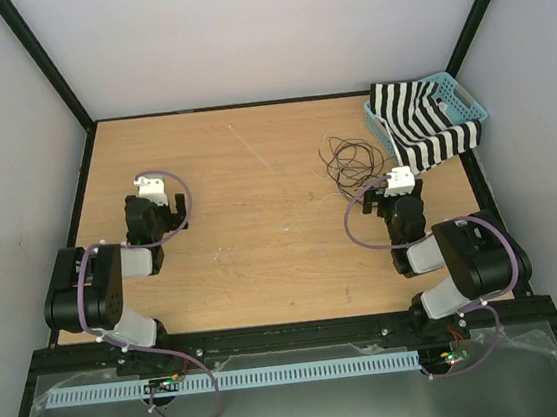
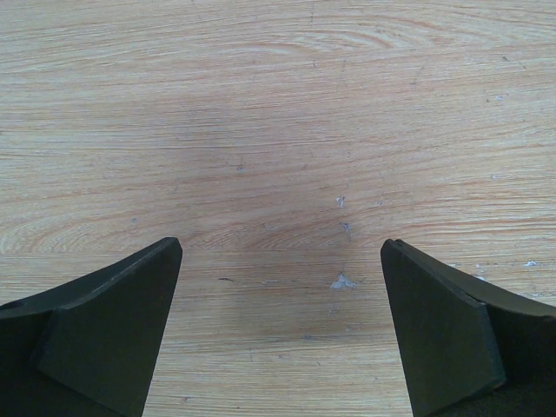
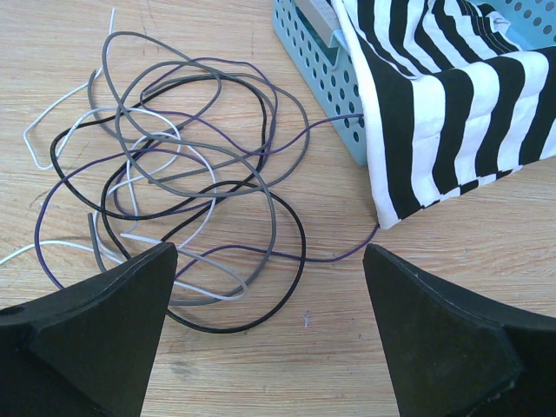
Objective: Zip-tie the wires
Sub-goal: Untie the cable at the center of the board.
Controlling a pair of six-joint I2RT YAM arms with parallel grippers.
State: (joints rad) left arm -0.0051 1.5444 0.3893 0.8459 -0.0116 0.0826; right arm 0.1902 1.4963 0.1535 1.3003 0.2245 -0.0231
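Your wires (image 3: 174,187) lie loose on the counter (image 1: 258,201), far right: a tangle of thin black, grey, white and purple loops. Just beside them stands a blue basket (image 3: 308,61), with a black-and-white striped cloth (image 3: 434,113) spilling over its rim onto the wood. The right end effector (image 3: 269,252) hovers over the loops, fingers apart, gripping nothing. The left end effector (image 2: 280,243) is spread too, well to the left of them.
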